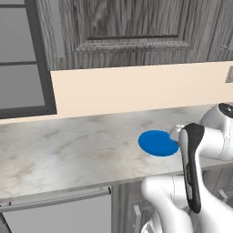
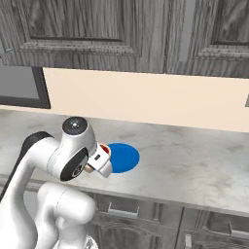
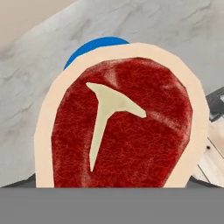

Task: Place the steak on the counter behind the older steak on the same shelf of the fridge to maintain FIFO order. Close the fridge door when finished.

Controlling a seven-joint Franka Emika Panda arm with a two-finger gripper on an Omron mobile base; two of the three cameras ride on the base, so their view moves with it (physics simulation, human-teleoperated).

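Observation:
The steak (image 3: 122, 127) sits very close in the hand view, with a dark red top, a pale T-shaped bone and a tan rim. It hangs above the counter (image 1: 68, 150), off the round blue plate (image 1: 157, 142), which lies bare. In the hand view the blue plate (image 3: 98, 46) peeks out behind the meat. My gripper (image 2: 92, 168) hovers over the counter's front edge beside the blue plate (image 2: 124, 156), shut on the steak, of which a tan sliver (image 2: 89, 168) shows under the hand. The meat hides the fingertips. The fridge and the older steak are out of view.
Dark wood-grain wall cabinets (image 2: 73, 24) hang over a beige backsplash. A dark-framed window (image 1: 22, 59) stands at the far left. Below the counter are drawers (image 2: 121, 206) and a grey appliance front with a long handle (image 1: 54, 198). The marble runs bare to both sides of the plate.

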